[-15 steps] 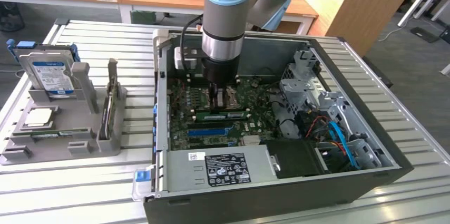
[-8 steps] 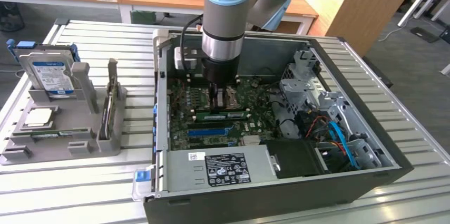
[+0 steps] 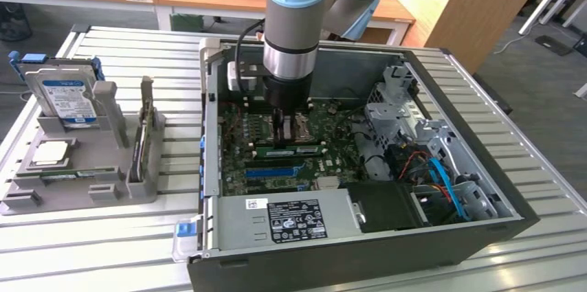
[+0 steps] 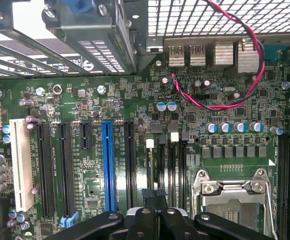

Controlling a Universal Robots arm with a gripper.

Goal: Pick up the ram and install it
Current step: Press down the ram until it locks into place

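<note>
Closed, the gripper [image 4: 157, 215] stands low over the green motherboard [image 3: 275, 161] inside the open computer case [image 3: 477, 237], holding nothing that I can see.

The arm [image 3: 295, 24] hides the motherboard [image 3: 275, 158] beneath it.

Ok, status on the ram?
Gripper jaws shut, low inside the case. Ram directly beneath at the memory slots; hold unclear. Red-black wire lies apart from slots.
</note>
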